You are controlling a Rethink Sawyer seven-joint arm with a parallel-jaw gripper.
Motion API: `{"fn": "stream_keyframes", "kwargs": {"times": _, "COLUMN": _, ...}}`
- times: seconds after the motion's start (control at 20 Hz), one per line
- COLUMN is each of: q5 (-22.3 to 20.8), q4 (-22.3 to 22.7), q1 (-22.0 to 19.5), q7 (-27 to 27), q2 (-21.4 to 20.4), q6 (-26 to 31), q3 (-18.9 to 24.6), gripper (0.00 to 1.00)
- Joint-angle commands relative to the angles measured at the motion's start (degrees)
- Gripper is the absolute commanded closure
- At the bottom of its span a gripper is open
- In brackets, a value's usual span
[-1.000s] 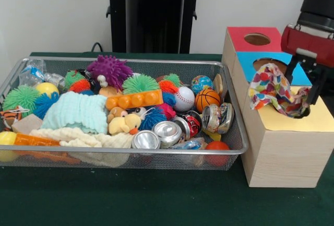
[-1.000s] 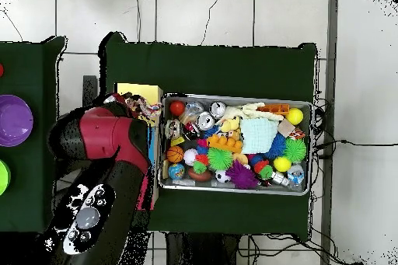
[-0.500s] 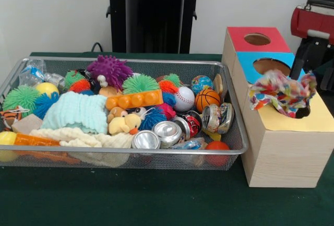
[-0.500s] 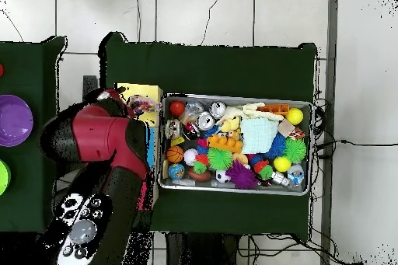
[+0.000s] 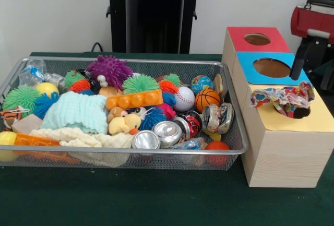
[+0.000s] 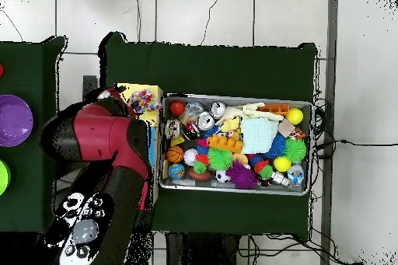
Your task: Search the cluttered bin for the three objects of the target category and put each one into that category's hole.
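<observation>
A wrinkly whitish bundle with red, blue, yellow and green patches lies slumped on the yellow top of the wooden box. It covers most of the round hole, with its middle sagging into the opening. My gripper hangs open and empty just above and behind it, touching nothing. In the overhead view the bundle shows at the box's edge beside my red arm, which hides the gripper. The wire mesh bin stands left of the box, full of toys.
The blue-topped and red-topped openings sit behind the yellow one. The bin holds spiky balls, silver cans, a basketball, a baseball and a mint cloth. A purple bowl sits on another table.
The gripper has let go of the bundle and risen. The bundle has dropped from hanging upright to lying flatter over the hole.
</observation>
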Motion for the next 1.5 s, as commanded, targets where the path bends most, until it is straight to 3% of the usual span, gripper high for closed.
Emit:
{"fn": "stream_keyframes", "kwargs": {"times": 0.05, "q5": -2.3, "q4": 5.3, "q1": -2.3, "q7": 1.9, "q2": 0.6, "q6": 0.5, "q3": 6.9, "gripper": 0.0}}
{"fn": "stream_keyframes", "kwargs": {"times": 0.4, "q5": -2.5, "q4": 5.3, "q1": -1.9, "q7": 2.1, "q2": 0.5, "q6": 0.6, "q3": 6.6, "gripper": 0.0}}
{"fn": "stream_keyframes", "kwargs": {"times": 0.45, "q5": -2.7, "q4": 5.1, "q1": -1.8, "q7": 1.9, "q2": 0.5, "q6": 0.8, "q3": 6.3, "gripper": 1.0}}
{"fn": "stream_keyframes", "kwargs": {"times": 1.2, "q5": -2.5, "q4": 5.5, "q1": -1.8, "q7": 2.6, "q2": 0.7, "q6": -0.6, "q3": 6.4, "gripper": 1.0}}
{"fn": "stream_keyframes", "kwargs": {"times": 1.5, "q5": -2.6, "q4": 4.7, "q1": -0.7, "q7": 3.6, "q2": 0.7, "q6": 2.4, "q3": 3.8, "gripper": 1.0}}
